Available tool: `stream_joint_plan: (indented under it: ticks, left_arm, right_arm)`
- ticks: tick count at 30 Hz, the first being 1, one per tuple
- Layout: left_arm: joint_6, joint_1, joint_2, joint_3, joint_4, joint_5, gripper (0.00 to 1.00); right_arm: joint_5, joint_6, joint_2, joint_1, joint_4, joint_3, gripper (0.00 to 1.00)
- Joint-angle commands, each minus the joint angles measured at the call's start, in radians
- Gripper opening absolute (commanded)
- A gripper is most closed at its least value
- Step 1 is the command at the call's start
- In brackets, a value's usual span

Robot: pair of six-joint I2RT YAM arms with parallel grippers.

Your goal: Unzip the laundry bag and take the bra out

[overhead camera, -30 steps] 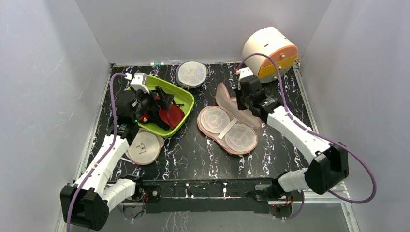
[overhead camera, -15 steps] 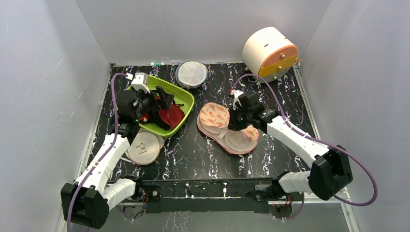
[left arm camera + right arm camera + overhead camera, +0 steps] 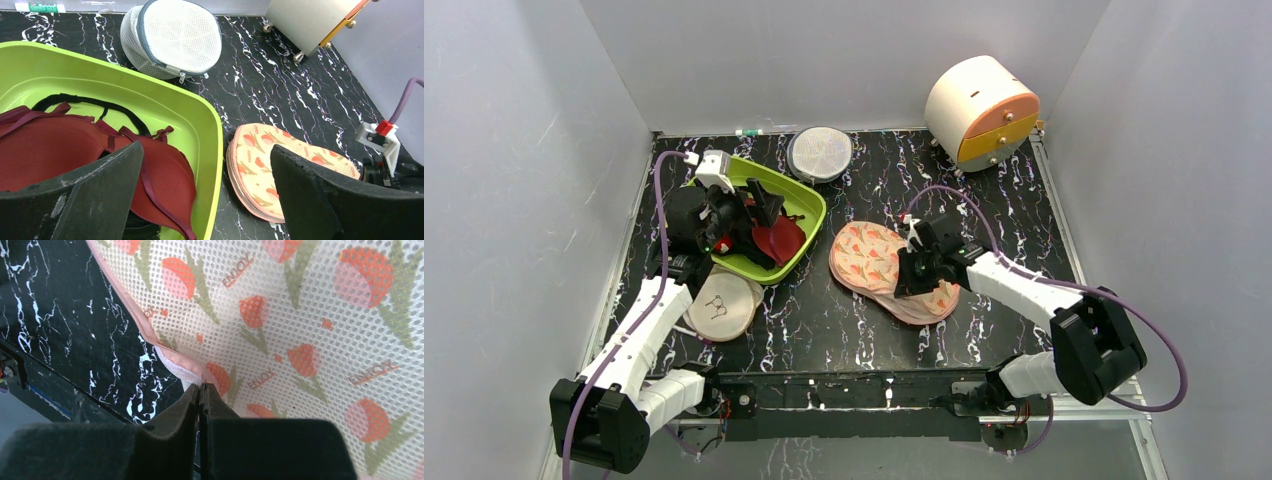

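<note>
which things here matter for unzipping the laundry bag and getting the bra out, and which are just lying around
Job: laundry bag, pinched at its rim by the right gripper; maroon bra, lying in the green tub.
Lying about: grey mesh disc; cream disc; round drawer unit; black strap in the tub.

The laundry bag (image 3: 310, 315) is made of matt, finely perforated mesh cloth, with a smooth pink tape sewn along its rim. The bra (image 3: 55, 150) is formed of smooth cloth with a faint sheen. The tub (image 3: 207, 130) is moulded in glossy green plastic. The table (image 3: 280, 85) is finished in glossy black marbling. The pouch (image 3: 175, 35) is made of white open mesh.
</note>
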Motion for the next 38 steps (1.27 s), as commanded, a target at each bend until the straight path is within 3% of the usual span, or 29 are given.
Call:
stream_joint_plan:
  ticks: [1,4,10,15,18,22,25,30,33,38]
  left_arm:
    - [0.017,-0.003,-0.006,0.010,0.013,-0.007,0.98]
    - [0.017,-0.004,-0.003,0.010,0.014,-0.006,0.99]
    - [0.017,-0.008,0.009,0.008,0.015,-0.003,0.98]
    - [0.030,-0.009,0.009,0.006,0.021,-0.001,0.98]
    - [0.086,-0.010,-0.022,0.004,0.018,-0.039,0.98]
    - [0.103,-0.009,-0.096,0.105,-0.131,-0.148,0.98]
    - [0.088,-0.009,-0.136,0.231,-0.226,-0.200,0.98]
    - [0.139,-0.009,-0.149,0.442,-0.298,-0.239,0.98]
    - [0.148,-0.009,-0.169,0.490,-0.277,-0.263,0.98]
    - [0.097,-0.009,-0.211,0.414,-0.134,-0.273,0.98]
  right_arm:
    - [-0.025,0.061,0.025,-0.005,0.112,-0.040,0.06]
    - [-0.059,0.077,0.044,-0.004,0.135,-0.049,0.15]
    - [-0.056,0.069,-0.032,-0.004,0.155,-0.023,0.55]
    - [0.046,0.057,-0.163,-0.004,0.150,0.049,0.81]
    - [0.146,0.035,-0.267,-0.004,0.144,0.114,0.90]
    - [0.362,0.001,-0.391,-0.004,0.064,0.269,0.98]
    - [0.474,-0.069,-0.457,-0.004,0.041,0.361,0.98]
    - [0.618,-0.170,-0.444,-0.004,0.001,0.525,0.98]
    - [0.669,-0.194,-0.428,-0.004,0.010,0.590,0.98]
    - [0.692,-0.200,-0.449,-0.005,0.070,0.585,0.98]
